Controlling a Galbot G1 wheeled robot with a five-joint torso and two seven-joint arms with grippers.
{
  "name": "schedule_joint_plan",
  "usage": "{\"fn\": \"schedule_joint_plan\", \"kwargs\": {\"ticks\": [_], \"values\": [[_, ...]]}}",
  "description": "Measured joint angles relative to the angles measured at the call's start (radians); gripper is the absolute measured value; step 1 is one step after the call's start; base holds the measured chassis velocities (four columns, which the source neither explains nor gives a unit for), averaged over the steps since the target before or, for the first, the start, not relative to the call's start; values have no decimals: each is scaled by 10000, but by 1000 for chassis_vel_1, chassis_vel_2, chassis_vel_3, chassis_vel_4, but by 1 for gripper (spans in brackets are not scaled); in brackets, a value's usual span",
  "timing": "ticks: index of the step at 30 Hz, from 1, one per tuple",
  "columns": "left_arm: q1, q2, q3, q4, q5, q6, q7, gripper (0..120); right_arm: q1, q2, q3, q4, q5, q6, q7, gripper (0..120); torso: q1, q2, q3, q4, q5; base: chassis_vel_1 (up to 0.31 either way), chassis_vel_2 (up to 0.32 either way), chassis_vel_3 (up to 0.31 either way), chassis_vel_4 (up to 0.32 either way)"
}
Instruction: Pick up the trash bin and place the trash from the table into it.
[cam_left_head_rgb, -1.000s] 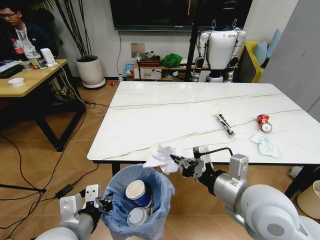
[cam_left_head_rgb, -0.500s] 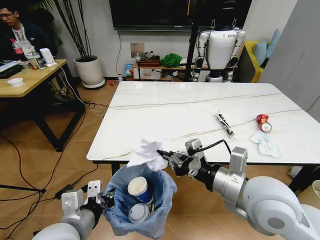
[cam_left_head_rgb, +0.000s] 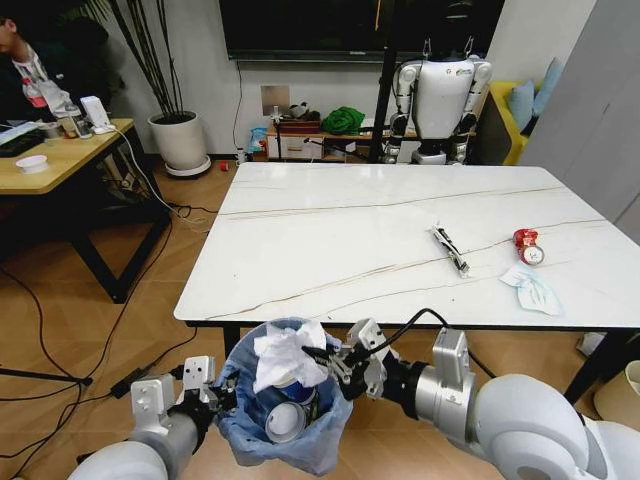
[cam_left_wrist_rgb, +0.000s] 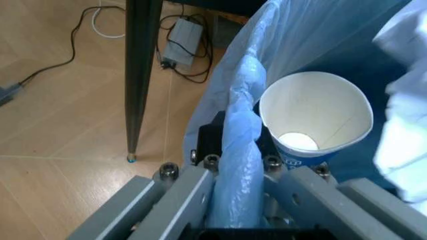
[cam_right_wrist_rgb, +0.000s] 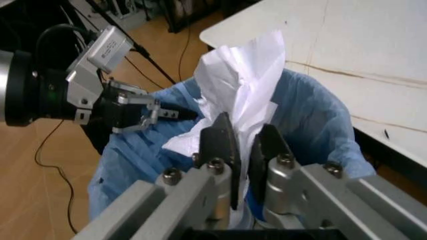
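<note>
R tool (cam_left_head_rgb: 322, 357) pinches crumpled white paper (cam_left_head_rgb: 283, 355) over round bin w/ crinkly light-blue bag (cam_left_head_rgb: 262, 440), below marble tabletop (cam_left_head_rgb: 400, 235) edge; L tool (cam_left_head_rgb: 215, 395) clamps bin rim; best: release only once paper's centred inside.

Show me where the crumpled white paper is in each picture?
Head view: the crumpled white paper hangs over the blue-lined trash bin, pinched by the right gripper.
Left wrist view: white paper beside the paper cup.
Right wrist view: paper above the fingers.
Shared landmark: the bin's blue bag.
</note>
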Motion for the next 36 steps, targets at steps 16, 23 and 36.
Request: {"fn": "schedule_joint_plan", "kwargs": {"ticks": [16,23,36], "values": [[113,-355,279,0,562,0,178,0,154,203,931,-1,275,60,1673,62,0,-2,0,1,0,0,0,0,0],[400,-745,376,0,1334,0,627,0,-546,1173,2955,-1,-834,145,2247,91,0,-2,0,-2,2,0,0,0,0],[672,-701,339,0,1557,0,807,0,-2995,2952,5983,-1,-3068,138,1976,100,-1,-1,-1,-3,-3,0,0,0,0]]}}
